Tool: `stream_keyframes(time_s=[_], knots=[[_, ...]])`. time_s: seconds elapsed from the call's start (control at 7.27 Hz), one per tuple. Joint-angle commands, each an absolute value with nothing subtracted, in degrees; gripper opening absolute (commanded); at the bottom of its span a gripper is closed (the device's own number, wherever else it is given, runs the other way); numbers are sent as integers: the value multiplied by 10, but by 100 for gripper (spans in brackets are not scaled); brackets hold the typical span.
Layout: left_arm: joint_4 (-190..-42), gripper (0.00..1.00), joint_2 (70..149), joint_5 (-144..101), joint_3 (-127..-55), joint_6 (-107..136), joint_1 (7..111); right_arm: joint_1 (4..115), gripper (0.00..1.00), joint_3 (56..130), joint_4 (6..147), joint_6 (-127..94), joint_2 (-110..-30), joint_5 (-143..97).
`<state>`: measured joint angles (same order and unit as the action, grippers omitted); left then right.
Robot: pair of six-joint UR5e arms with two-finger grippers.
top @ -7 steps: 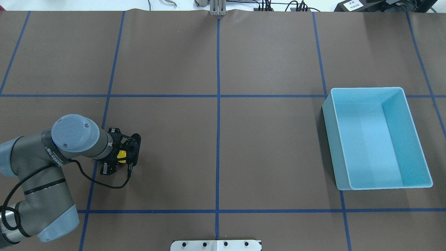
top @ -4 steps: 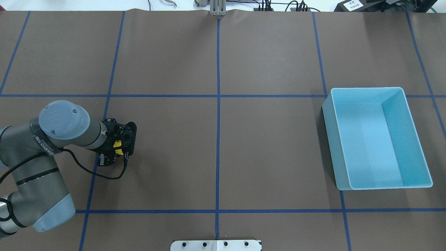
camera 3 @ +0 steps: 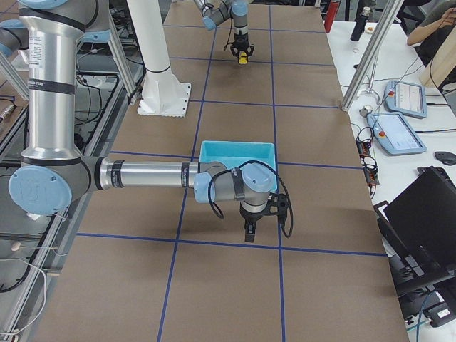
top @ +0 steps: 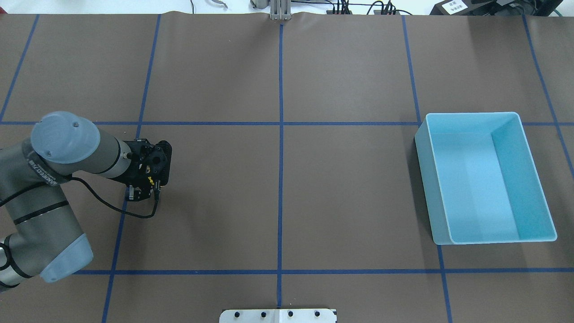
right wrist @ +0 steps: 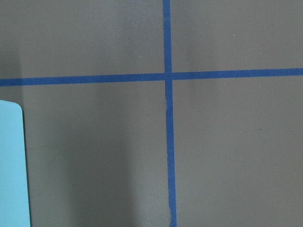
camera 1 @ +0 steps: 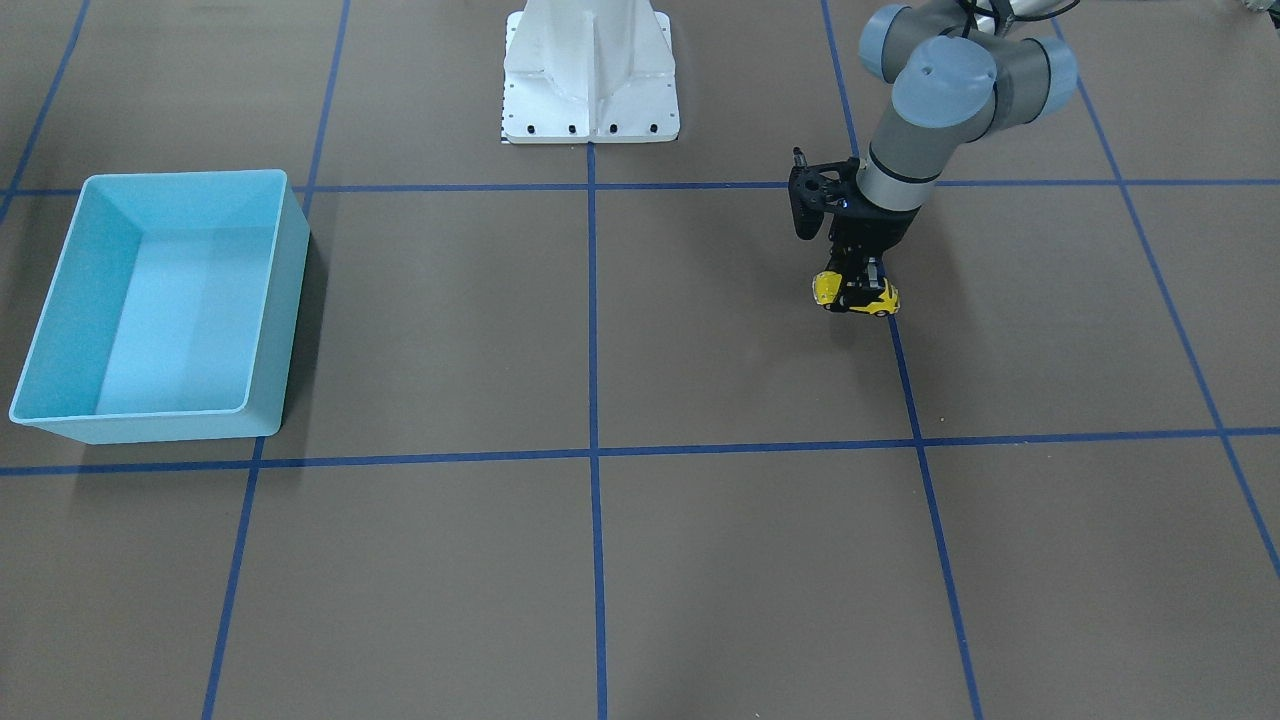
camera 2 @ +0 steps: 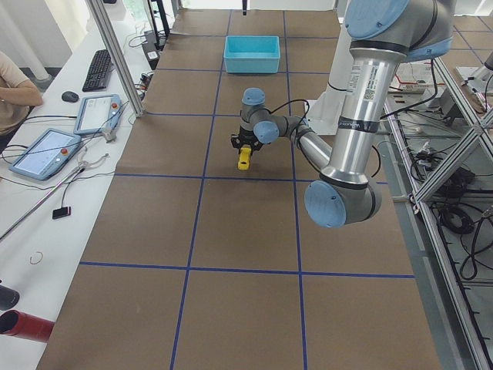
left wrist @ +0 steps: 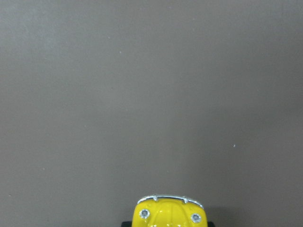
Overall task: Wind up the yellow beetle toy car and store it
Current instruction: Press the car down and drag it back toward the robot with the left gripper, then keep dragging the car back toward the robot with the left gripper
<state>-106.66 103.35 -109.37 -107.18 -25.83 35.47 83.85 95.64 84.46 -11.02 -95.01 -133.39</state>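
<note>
blue tape lines (top: 280, 179), brown table (top: 350, 202)

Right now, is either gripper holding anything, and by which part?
The left gripper is shut on the yellow beetle toy car, pinching its body mid-length from above. The right gripper holds nothing.

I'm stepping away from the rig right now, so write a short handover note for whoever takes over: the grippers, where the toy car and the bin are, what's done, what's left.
Left gripper: shut on the yellow toy car, low over the table on the robot's left side. The wheels do not touch.
Right gripper: hangs over the table beside the blue bin. Open or shut cannot be told.
Done: car grasped. Whether it is wound up cannot be seen.
Left: wind it if needed, then get it into the bin, far across on the robot's right.
</note>
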Motion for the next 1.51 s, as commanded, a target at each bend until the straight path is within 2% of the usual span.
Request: stream_keyframes(time_s=[0.0,1.38], knots=[[-1112,5,1034,-1131,-1043,-247,356,839,100,957,845,-110,-950,-1334],[-1116,3,1022,-1155,-1024,-236,358,839,100,958,845,-110,-951,-1334]])
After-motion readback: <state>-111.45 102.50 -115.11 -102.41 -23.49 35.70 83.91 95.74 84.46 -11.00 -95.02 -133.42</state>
